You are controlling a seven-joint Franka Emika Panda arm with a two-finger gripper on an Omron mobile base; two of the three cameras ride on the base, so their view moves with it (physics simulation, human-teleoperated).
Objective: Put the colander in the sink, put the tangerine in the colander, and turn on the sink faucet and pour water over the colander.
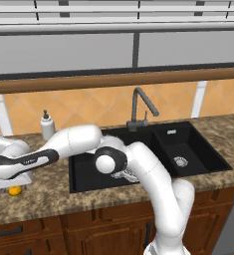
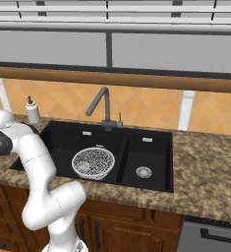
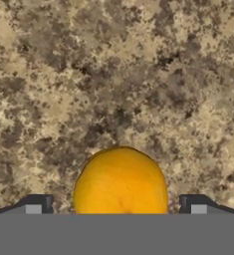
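Tangerine (image 1: 15,190) is spotted at the far left of the left base view, sitting on the speckled brown tabletop (image 1: 44,191), tucked right under the white hand of the arm (image 1: 138,169). From the hand view, the tangerine (image 3: 120,180) is framed between the two dark fingertips (image 3: 39,204) of the pincer (image 3: 119,205), which is spread wide, one tip on either side of the fruit with daylight left on both sides; nothing is pinched.

Moving right, a white soap bottle (image 1: 48,125) is seen standing upright on the tabletop by the orange tiled wall, just beside the left end of the sink (image 1: 198,149). The arm is stretched leftward across the front of the wide basin.

Next, the colander (image 2: 93,163) is seen in the right base view, set down upright inside the wide left basin of the black sink (image 2: 156,142). From the left base view, only a sliver of the colander (image 1: 126,174) is caught behind the arm's elbow.

Behind the divider, the dark grey faucet (image 1: 140,107) is planted at the back rim, its angled spout reaching over the sink. No water is seen running.

Farthest right, the smaller basin is shown with its round silver drain (image 1: 180,161).
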